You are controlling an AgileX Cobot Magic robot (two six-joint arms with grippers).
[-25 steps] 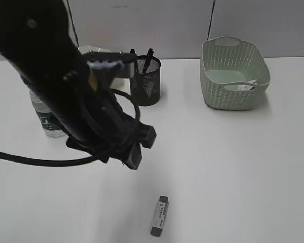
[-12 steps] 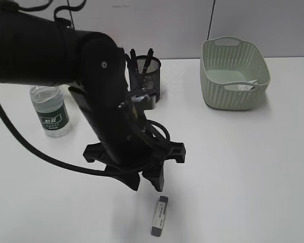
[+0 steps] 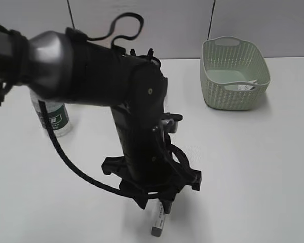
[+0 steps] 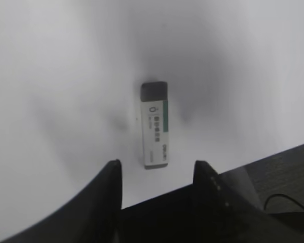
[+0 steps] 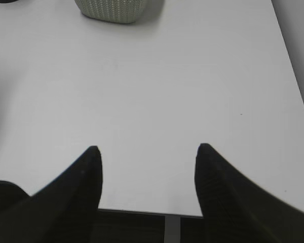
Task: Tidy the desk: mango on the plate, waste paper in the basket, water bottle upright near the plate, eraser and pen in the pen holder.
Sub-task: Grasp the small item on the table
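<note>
The eraser [image 3: 158, 224], white with a green stripe and a dark end, lies on the white desk [image 3: 253, 162] near the front edge. My left gripper [image 3: 154, 205] hangs open just above it. In the left wrist view the eraser [image 4: 155, 126] lies just ahead of the open jaws [image 4: 157, 163]. The water bottle [image 3: 54, 119] stands upright at the left. The waste paper [image 3: 245, 87] lies in the basket [image 3: 213, 83]. Two dark pen tops [image 3: 150, 51] stick up behind my arm; the pen holder is mostly hidden. The mango and the plate are hidden. My right gripper [image 5: 148, 148] is open and empty.
My left arm fills the middle of the exterior view and hides what is behind it. The right wrist view shows bare desk, the desk's near edge and right edge, and the basket's base [image 5: 111, 10] at the top.
My left arm has swung forward and down from the bottle and pen holder area to just over the eraser. The bottle, basket and eraser have not moved.
</note>
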